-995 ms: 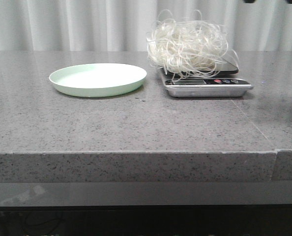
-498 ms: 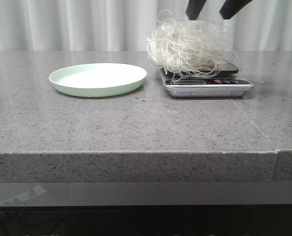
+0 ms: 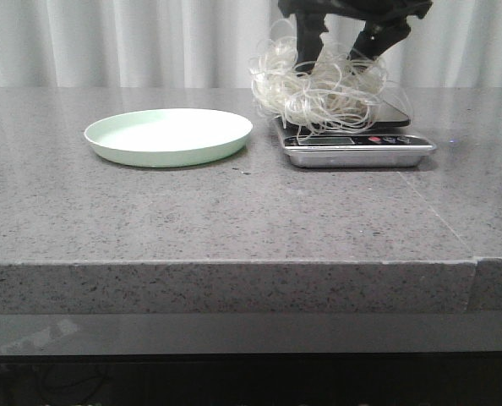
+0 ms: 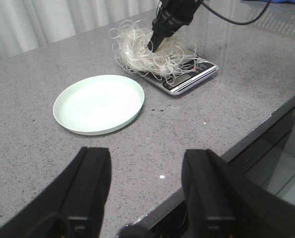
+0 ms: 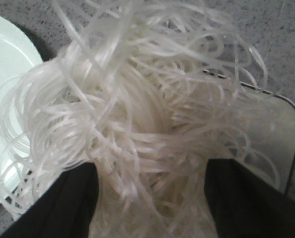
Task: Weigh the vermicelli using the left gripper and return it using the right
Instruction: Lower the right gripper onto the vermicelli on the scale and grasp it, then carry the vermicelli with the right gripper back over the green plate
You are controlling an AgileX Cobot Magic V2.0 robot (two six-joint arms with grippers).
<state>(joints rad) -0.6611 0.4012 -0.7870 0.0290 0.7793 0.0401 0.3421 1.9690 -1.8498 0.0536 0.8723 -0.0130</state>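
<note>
The vermicelli [image 3: 323,85] sits heaped on the scale [image 3: 357,144], a loose tangle of pale strands that spills over the scale's near edge and over the side facing the plate [image 3: 168,135]. My right gripper [image 3: 346,57] is down in the top of that heap — its two dark fingers [image 3: 310,38] stand apart, one on each side of the mound, with strands bunched between them and curling up around both. In my right wrist view the noodles [image 5: 137,119] fill the gap between the finger pads [image 5: 53,203], which touch the strands on both sides but are not pressed together; the corner of the scale's grey platform [image 5: 281,144] shows past the heap. The pale green plate lies just beside the scale on the grey stone table [image 3: 234,211], bare inside, and a few stray loops reach toward its rim without touching it. My left gripper [image 4: 147,193] hangs well back from the scale, nearer the table's front edge — its fingers [image 4: 88,183] are spread wide with nothing between them.
</note>
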